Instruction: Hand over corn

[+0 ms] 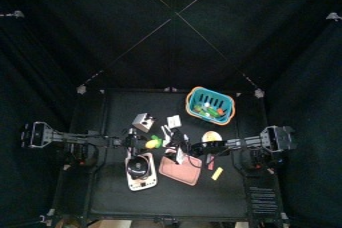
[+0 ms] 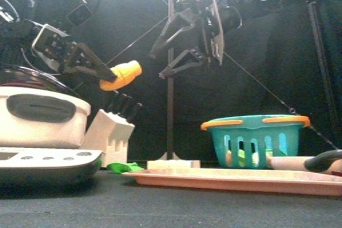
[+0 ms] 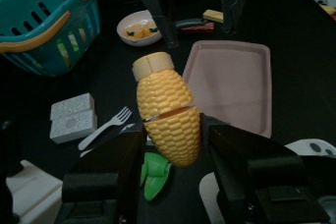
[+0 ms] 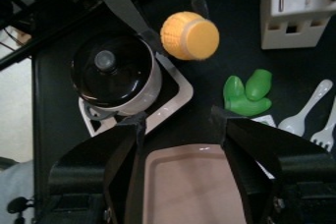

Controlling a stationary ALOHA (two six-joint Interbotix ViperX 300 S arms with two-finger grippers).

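the corn [image 3: 168, 110] is held up off the tabletop [image 2: 201, 207], gripped at its lower end between the jaws of the left gripper [image 3: 174, 154], its tip pointed toward the middle. the left arm is angled inward from the left side. just across from the tip, the right gripper [image 2: 187, 44] is hung tilted, jaws spread wide, nothing in them. below, a pink tray [image 4: 197, 184] is seen near the front edge.
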